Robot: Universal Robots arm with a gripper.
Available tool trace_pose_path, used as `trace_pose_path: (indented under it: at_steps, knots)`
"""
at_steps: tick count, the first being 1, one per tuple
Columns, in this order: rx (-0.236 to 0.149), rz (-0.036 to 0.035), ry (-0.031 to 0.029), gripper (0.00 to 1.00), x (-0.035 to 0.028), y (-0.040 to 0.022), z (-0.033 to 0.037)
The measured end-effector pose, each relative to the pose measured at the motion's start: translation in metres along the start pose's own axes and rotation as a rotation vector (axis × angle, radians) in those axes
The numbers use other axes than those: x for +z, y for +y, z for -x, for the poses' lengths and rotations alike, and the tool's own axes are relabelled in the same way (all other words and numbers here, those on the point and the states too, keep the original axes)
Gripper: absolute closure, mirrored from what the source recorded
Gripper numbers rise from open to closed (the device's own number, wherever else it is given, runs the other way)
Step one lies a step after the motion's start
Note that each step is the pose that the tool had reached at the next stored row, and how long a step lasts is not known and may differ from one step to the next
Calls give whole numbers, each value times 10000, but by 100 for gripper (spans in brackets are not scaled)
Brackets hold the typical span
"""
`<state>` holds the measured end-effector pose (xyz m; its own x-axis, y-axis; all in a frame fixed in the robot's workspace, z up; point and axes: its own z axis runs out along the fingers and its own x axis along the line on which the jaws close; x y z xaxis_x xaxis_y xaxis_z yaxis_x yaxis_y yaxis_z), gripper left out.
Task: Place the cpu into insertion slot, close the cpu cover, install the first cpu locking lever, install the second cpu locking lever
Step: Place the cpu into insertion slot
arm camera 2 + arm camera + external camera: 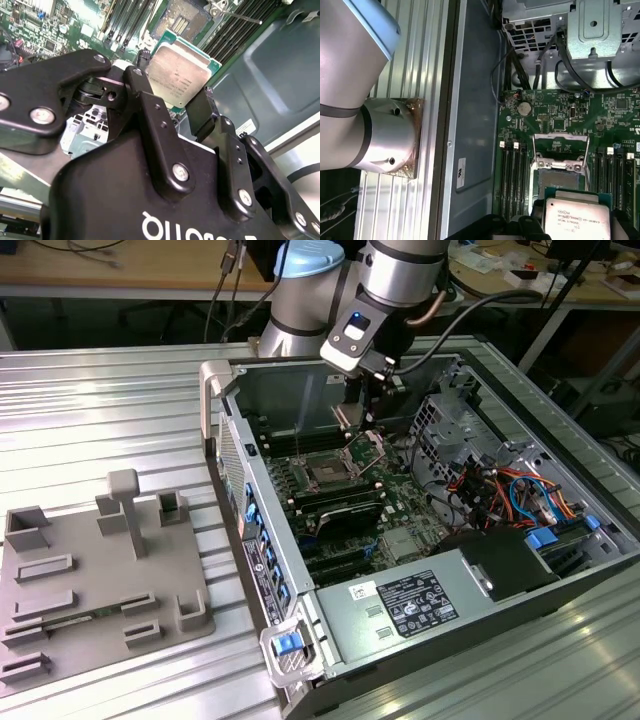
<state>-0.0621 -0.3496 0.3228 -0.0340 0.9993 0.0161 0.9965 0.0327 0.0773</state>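
The cpu sits between the gripper's two black fingers, which are closed on two of its opposite edges. Its silver-grey top faces the camera in both wrist views. Its green edge shows around the metal lid. It is held in the air, clear of the green board, and touches nothing but the fingers.

In the exterior view the gripper hangs inside the open computer case. The chip there is a small tilted plate at about 12 to 1 o'clock from the insertion slot, near it but apart. The slot lies bare. The cpu cover stands swung up on its hinge at about 2 o'clock from the slot.

In the first wrist view the cpu overlaps one edge of the open slot, with the raised cover frame on the slot's far side.

In the exterior view the grey power supply box lies at about 5 o'clock from the slot. The long black memory slots run between the two. A grey fixture plate rests on the ribbed metal table at about 9 o'clock from the case, well apart from the gripper.
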Motion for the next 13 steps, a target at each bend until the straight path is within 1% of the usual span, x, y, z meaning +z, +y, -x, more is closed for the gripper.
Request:
trace_pose_path:
  at_steps: [9, 13]
  knots:
    - [0, 2, 3, 45, 11, -1, 0]
    - [-1, -5, 2, 45, 31, -4, -6]
